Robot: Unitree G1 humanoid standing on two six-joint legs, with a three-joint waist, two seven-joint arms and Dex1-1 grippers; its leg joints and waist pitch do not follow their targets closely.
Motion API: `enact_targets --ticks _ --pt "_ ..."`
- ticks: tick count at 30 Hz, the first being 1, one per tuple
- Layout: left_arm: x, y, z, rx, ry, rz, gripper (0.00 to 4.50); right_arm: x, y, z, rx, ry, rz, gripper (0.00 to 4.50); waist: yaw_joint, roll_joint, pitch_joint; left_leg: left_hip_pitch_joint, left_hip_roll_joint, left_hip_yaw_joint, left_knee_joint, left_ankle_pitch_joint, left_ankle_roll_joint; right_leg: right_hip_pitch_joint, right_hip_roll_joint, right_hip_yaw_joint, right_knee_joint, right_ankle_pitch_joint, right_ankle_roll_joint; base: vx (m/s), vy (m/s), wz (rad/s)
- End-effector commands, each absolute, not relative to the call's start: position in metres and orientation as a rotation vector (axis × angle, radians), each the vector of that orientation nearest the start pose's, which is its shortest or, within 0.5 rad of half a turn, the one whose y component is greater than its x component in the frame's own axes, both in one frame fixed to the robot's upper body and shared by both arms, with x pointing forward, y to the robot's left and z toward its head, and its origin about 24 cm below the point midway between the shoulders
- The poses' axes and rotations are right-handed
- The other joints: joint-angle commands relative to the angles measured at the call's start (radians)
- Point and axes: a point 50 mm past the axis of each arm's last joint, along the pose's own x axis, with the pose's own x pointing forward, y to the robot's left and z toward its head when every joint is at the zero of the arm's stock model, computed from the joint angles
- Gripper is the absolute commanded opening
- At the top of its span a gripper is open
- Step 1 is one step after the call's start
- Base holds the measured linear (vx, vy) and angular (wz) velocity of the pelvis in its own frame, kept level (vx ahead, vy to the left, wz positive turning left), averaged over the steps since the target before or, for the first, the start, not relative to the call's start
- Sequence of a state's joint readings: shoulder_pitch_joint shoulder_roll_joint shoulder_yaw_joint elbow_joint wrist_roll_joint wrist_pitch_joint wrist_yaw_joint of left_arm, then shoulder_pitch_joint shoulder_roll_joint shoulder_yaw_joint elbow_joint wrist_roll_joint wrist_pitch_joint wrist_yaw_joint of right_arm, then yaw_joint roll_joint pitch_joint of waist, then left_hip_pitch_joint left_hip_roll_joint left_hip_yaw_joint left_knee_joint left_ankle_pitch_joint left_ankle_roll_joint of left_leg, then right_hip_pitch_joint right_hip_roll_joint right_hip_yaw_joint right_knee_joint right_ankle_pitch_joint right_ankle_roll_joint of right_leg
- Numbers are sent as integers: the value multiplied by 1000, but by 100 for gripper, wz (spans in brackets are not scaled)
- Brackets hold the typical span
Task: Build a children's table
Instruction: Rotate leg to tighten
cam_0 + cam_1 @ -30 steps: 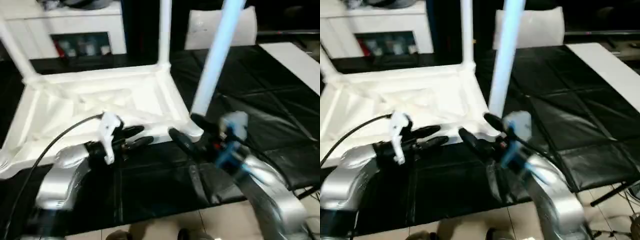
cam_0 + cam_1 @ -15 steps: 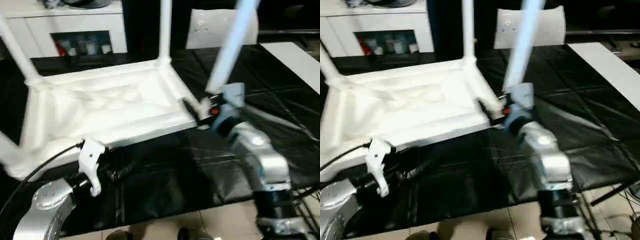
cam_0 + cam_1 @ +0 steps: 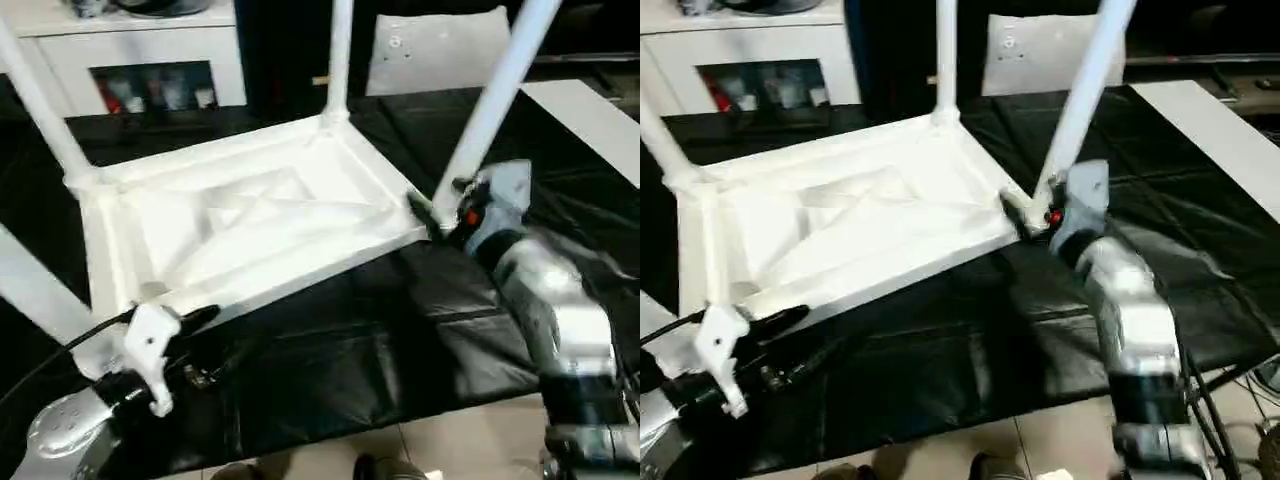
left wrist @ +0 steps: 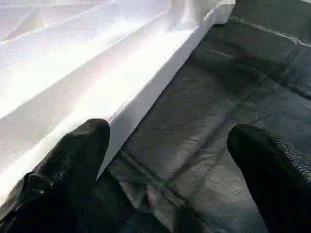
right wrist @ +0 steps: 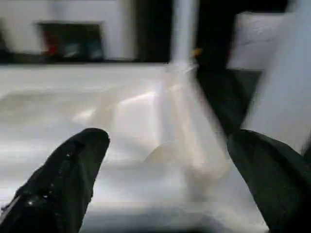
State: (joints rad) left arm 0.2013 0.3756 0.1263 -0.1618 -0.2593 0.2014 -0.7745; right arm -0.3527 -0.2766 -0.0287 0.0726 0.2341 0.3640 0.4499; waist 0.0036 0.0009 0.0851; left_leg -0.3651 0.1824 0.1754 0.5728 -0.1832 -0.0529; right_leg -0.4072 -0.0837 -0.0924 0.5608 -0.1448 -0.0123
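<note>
Our table lies upside down on the black-covered surface, ribbed underside up, with all 4 legs seated in its corner sockets — the far-left leg, the far leg, the near-right leg and a near-left leg that crosses the picture's left edge.

Our right gripper sits at the near-right corner, just beside the foot of the near-right leg; its jaws stand wide apart in the wrist view, with the corner socket between them and nothing clamped. Our left gripper hovers at the near long rim, jaws also spread wide and empty, 1 finger just beside the rim's edge and the other over bare black cover.

We judge the assembly close to done, with the legs in place and the table yet to be turned upright.

The risks from here, as we read them:
- The near-right leg leans away from the vertical more than the far leg does. If it is only loosely seated, a nudge from our right gripper could lever it out of its socket.
- The black cover is wrinkled and looks slick — a push on the rim could slide the whole table away instead of seating anything.
- With neither gripper holding it, the table may shift under any 1-sided contact.

A white cabinet stands behind the surface.
</note>
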Motion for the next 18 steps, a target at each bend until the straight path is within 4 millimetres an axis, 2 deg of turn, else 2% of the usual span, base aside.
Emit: enact_targets --ticks 1,2,3,4,5,6,7,8,9,10,11,12,13,14,15,16,17,18 --pt "196 233 14 29 355 -557 443 307 -154 95 -25 116 553 450 -2 2 -41 15 34 -15 -74 -375 30 24 -49 48 -97 -582 -50 0 0 0" --pt "198 234 11 30 361 -558 443 305 -153 93 -25 122 552 450 -4 0 -39 14 32 -17 -73 -385 26 25 -50 46 -100 -606 -44 0 0 0" --pt "203 240 0 34 380 -557 443 300 -151 86 -22 144 543 450 -3 0 -37 14 28 -18 -73 -392 21 24 -49 43 -110 -654 -22 0 0 0" --pt "206 244 -7 36 390 -558 443 296 -150 83 -16 153 542 450 -6 4 -33 24 26 -20 -71 -426 13 15 -48 39 -119 -709 2 -52 -7 -1" --pt "207 246 -9 38 393 -558 443 295 -149 82 -14 155 544 450 -8 2 -28 26 20 -20 -69 -441 13 12 -46 33 -131 -753 24 -63 -1 -1" --pt "213 254 -18 51 407 -559 443 289 -148 78 -9 166 556 450 -12 5 -20 36 15 -27 -68 -489 5 9 -44 17 -152 -832 59 -63 -1 -1" --pt "213 255 -19 52 408 -558 443 289 -148 78 -8 166 556 450 -23 7 -18 57 10 -31 -53 -540 -6 4 -40 -16 -180 -890 92 -81 9 -3" --pt "215 261 -25 62 426 -551 443 286 -147 77 -8 171 558 450 -29 18 -18 65 14 -38 -55 -565 -9 11 -40 -33 -186 -879 90 -83 28 -5" --pt "218 267 -34 76 450 -539 443 282 -146 75 -6 180 566 450 -49 33 -4 56 32 -54 -82 -666 -9 43 -16 -85 -195 -808 96 -83 28 -5" --pt "219 267 -37 86 457 -535 443 280 -146 74 -8 184 572 450 -4 61 -12 -58 99 -80 -186 -835 -43 169 -27 -18 106 -423 9 -150 22 -1" --pt "221 264 -39 105 461 -532 443 278 -145 73 -14 189 580 450 32 60 -2 -73 107 -52 -216 -890 -41 152 -13 -3 123 -306 -12 -130 -38 2" --pt "224 262 -39 126 461 -526 443 276 -145 72 -24 192 587 450 30 -33 -37 24 46 -27 -96 -586 -46 75 -71 117 46 -814 69 -130 -38 2" --pt "230 260 -37 156 455 -501 443 274 -144 72 -29 194 594 450 20 -36 8 88 -10 -33 107 -339 -48 -51 -165 89 -166 -1274 49 -45 -78 -18" --pt "233 259 -36 163 451 -494 443 273 -144 72 -29 194 595 450 11 -20 -28 -17 -44 -96 144 -50 -3 46 -172 138 -113 -1273 45 26 8 -45" --pt "241 257 -30 174 418 -478 443 271 -143 72 -27 194 594 450 14 -15 -14 -51 -23 -97 103 -66 -17 74 -178 109 -88 -1142 33 26 8 -45" --pt "247 253 -21 161 364 -491 443 269 -143 73 -22 190 598 450 27 12 -26 2 10 -95 2 -192 -43 45 -106 85 -60 -858 -27 0 0 0" --pt "249 246 -10 138 308 -508 443 267 -142 73 -17 189 602 450 24 24 -43 25 29 -92 -21 -226 -44 31 -67 83 -30 -648 -71 -86 -16 18" --pt "250 240 0 107 257 -523 443 265 -142 74 -10 189 603 450 0 20 -42 8 46 -91 -53 -285 -30 58 -49 81 0 -348 -148 -86 -16 18"
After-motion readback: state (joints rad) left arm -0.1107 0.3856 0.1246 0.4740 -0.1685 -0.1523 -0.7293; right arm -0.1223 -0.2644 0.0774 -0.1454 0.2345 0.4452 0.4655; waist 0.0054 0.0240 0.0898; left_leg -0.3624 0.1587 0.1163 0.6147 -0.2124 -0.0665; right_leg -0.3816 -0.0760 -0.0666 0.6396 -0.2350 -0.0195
